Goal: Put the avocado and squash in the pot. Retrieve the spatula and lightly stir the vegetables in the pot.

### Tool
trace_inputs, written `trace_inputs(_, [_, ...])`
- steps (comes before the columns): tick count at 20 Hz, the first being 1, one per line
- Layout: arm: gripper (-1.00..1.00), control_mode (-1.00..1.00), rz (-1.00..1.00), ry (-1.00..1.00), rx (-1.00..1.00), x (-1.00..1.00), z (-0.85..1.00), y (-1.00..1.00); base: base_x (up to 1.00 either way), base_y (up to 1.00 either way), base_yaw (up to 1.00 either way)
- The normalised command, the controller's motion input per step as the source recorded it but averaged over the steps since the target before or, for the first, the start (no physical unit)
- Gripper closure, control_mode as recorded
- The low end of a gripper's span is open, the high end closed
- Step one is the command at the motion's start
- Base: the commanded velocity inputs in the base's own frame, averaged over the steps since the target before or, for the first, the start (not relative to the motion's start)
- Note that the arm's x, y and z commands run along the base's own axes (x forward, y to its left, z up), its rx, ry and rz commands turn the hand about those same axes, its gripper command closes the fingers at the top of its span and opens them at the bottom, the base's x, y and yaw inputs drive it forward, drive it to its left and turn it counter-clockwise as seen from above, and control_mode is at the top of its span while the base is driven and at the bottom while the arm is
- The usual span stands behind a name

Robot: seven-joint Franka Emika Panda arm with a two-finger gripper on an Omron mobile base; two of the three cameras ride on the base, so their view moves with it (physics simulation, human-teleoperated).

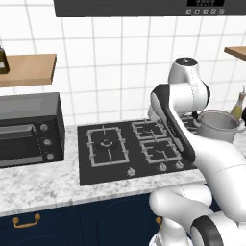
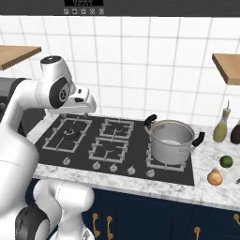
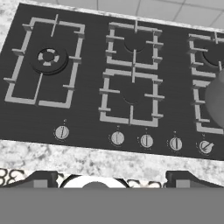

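While no writing reads, fingers (image 3: pixel 112 177) gape above the hob (image 3: pixel 87 100).

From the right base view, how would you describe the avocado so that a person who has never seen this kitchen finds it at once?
Find the black cooktop with the steel pot at its right end. On the marble counter right of the pot lie two small round things. The avocado is the green one, farther back, near the bottles; its neighbour is tan and nearer the counter's front edge.
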Motion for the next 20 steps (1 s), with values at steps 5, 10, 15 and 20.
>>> trace_inputs(5, [-1.0,-1.0,-0.02,-0.01,0.02,-0.2,0.01,-0.51,0.0,0.0,0.0])
trace_inputs(10, [-1.0,-1.0,0.0,0.01,0.0,0.13,0.0,-0.05,0.0,0.0,0.0])
trace_inputs(15, [-1.0,-1.0,0.0,0.01,0.0,0.01,0.0,0.0,0.0,0.0,0.0])
trace_inputs(20, [-1.0,-1.0,0.0,0.0,0.0,-0.03,0.0,0.0,0.0,0.0,0.0])
